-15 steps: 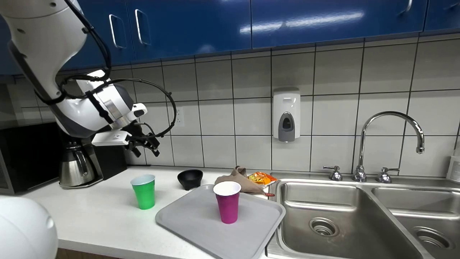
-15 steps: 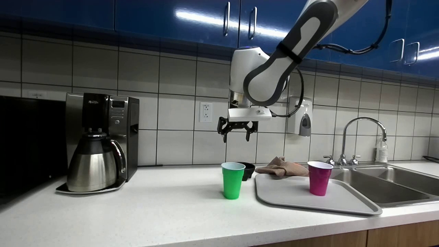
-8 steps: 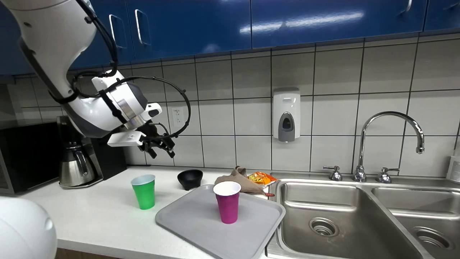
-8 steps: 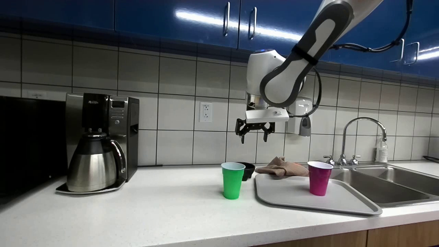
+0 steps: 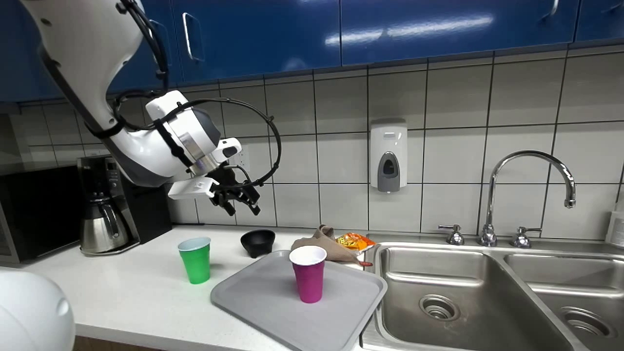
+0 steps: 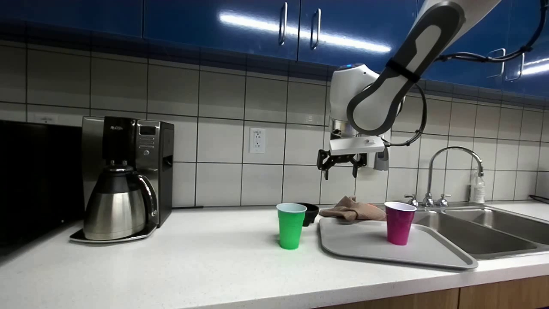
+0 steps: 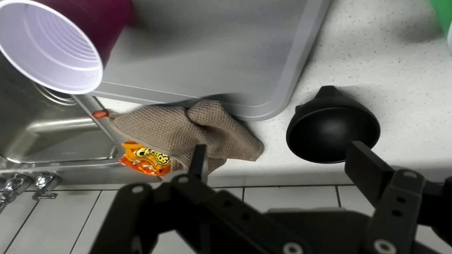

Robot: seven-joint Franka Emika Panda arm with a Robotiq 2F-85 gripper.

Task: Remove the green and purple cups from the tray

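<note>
The purple cup [image 5: 310, 282] stands upright on the grey tray [image 5: 258, 297]; both also show in an exterior view, cup [image 6: 399, 227] and tray [image 6: 360, 242]. The green cup [image 5: 196, 263] stands upright on the counter beside the tray, off it, and shows again [image 6: 290, 229]. My gripper [image 5: 243, 208] is open and empty, high above the back of the counter near the wall; it also shows here [image 6: 340, 174]. In the wrist view my gripper [image 7: 277, 151] has its fingers wide apart. The purple cup [image 7: 109, 17] is at top left, the green cup [image 7: 441, 14] cut off at top right.
A black bowl [image 7: 328, 134] sits behind the tray, below my gripper. A brown cloth [image 7: 159, 123] and an orange snack bag [image 7: 146, 158] lie at the tray's back edge. The sink [image 5: 487, 248] adjoins the tray. A coffee maker [image 6: 154, 171] stands at the counter's far end.
The arm and open gripper have moved steadily to the right in both exterior views, from the coffee maker side toward the tray and sink. The cups and tray have not moved.
</note>
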